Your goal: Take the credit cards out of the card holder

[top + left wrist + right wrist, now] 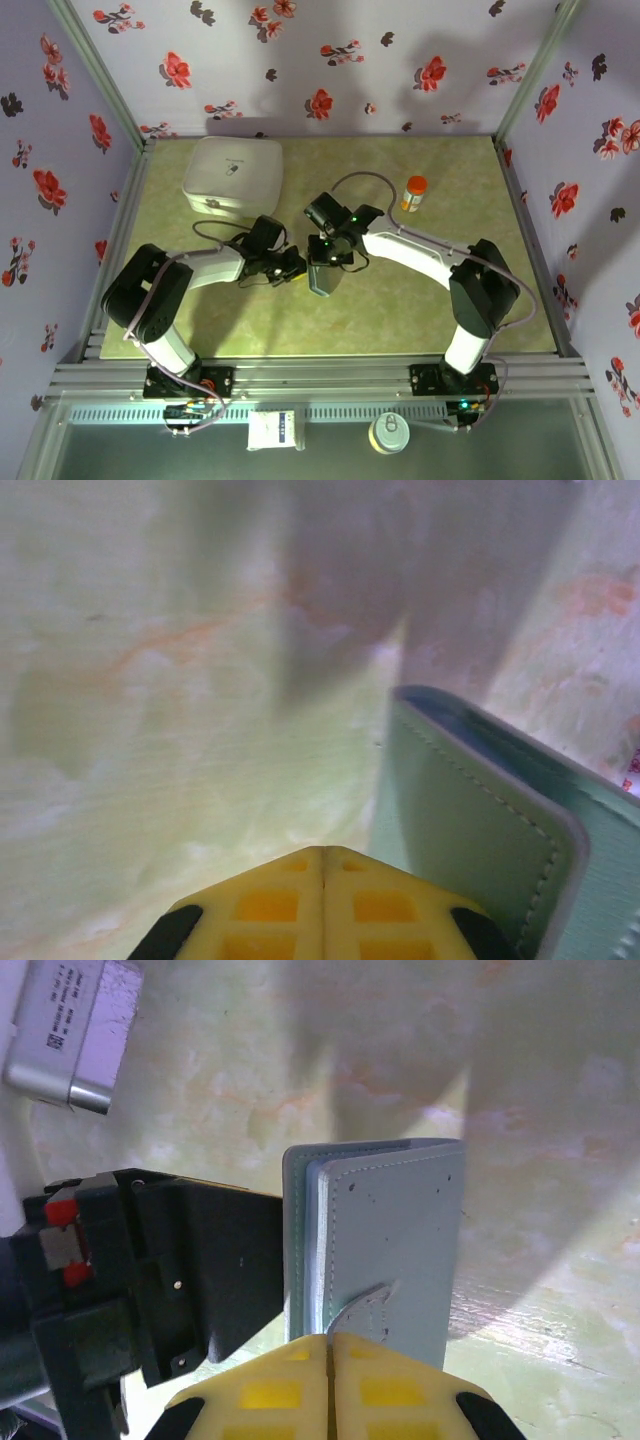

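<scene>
Card holder (322,280) sits at the middle of the counter (400,310), its panels folded together. The right claw (328,1345), fingers together, pinches its small tab (368,1305). The left claw (322,858) is pressed together on nothing, just left of the holder. Farther back stand a white box (232,175) at left and an orange-capped bottle (414,193) at right.

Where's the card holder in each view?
Top external: holder near the middle of the green tabletop.
Left wrist: lower right, right of the yellow left claw.
Right wrist: centre, just above the right claw.
Shared landmark: the green tabletop behind the holder in all three.
</scene>
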